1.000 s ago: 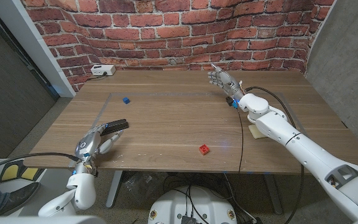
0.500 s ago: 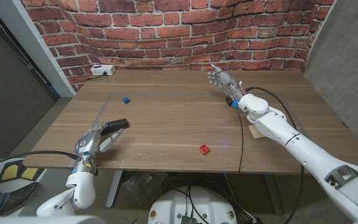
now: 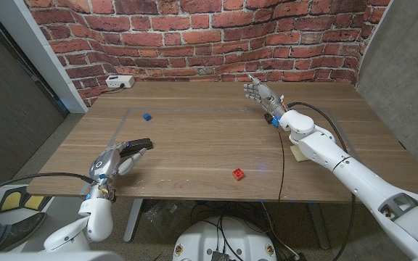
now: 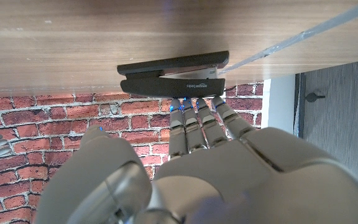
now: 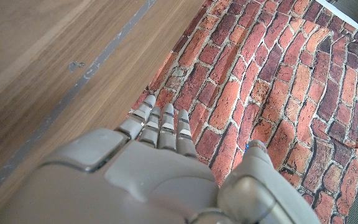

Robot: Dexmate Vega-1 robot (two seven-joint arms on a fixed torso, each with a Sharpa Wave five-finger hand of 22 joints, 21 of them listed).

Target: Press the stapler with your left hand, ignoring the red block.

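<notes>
So the black stapler (image 3: 137,144) sits near the front-left corner of the wooden table (image 3: 202,145), lying flat with its jaws slightly parted on the end you see from the left wrist view (image 4: 173,76). The left hand (image 3: 112,164) is right behind it, fingers (image 4: 196,121) stretched out straight and close together, tips reaching to the stapler's near side; from the wrist camera they look like they're at or just touching its top, but I honestly can't tell if there's real contact. It's not holding anything. The red block (image 3: 238,174) is sitting by the front edge around the middle, well apart from the stapler. There's also a small blue block (image 3: 146,115) further back on the left side, and a white box (image 3: 120,81) against the brick wall (image 3: 216,36). The right hand (image 3: 258,93) is over at the back of the table, a little right of the middle, fingers extended and fairly close together, holding nothing.
</notes>
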